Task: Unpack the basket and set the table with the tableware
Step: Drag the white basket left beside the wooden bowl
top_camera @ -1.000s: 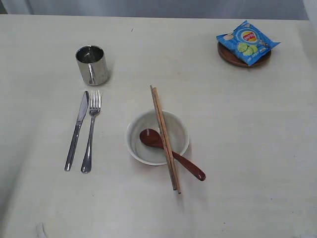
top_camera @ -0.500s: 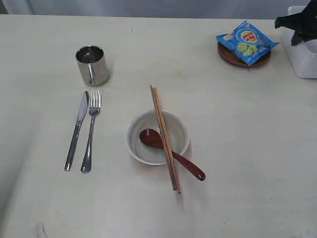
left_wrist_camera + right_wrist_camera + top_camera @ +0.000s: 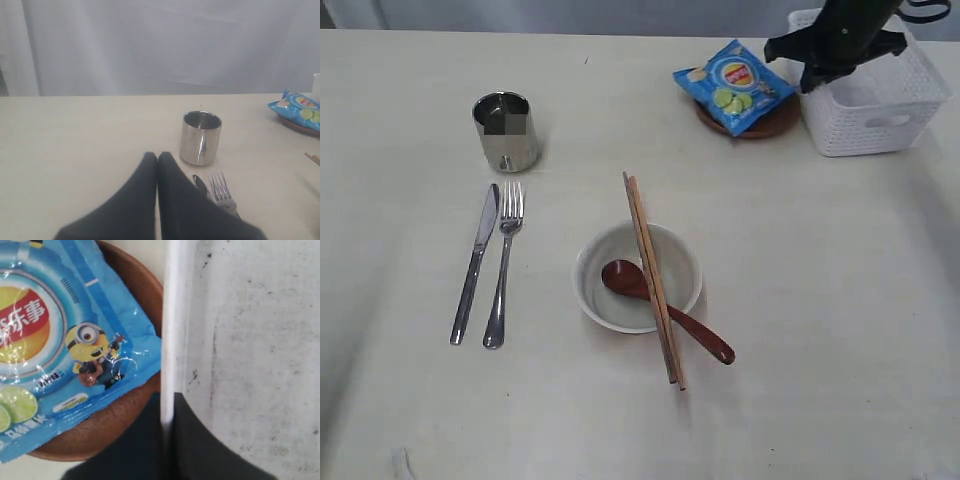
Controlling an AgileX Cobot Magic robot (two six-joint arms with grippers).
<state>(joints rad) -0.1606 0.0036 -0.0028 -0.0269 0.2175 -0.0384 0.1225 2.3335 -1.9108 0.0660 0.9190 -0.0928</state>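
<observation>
Basket: white perforated plastic basket (image 3: 880, 110) is sitting on the pale cream table (image 3: 820, 300), just beside the small brown round plate (image 3: 765, 127), looking empty.
Right gripper (image 3: 168, 410): clamping the basket's wall.
Left gripper (image 3: 157, 159): hovering, fingers together, empty.
Progress: tableware (image 3: 503, 262) is lying set out; unpacking is seemingly finishing.

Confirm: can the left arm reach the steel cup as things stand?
Probably yes. The cup stands upright just ahead of the left hand, with only the tips of the knife and fork between them. The hand is shut, so it must open first.
</observation>
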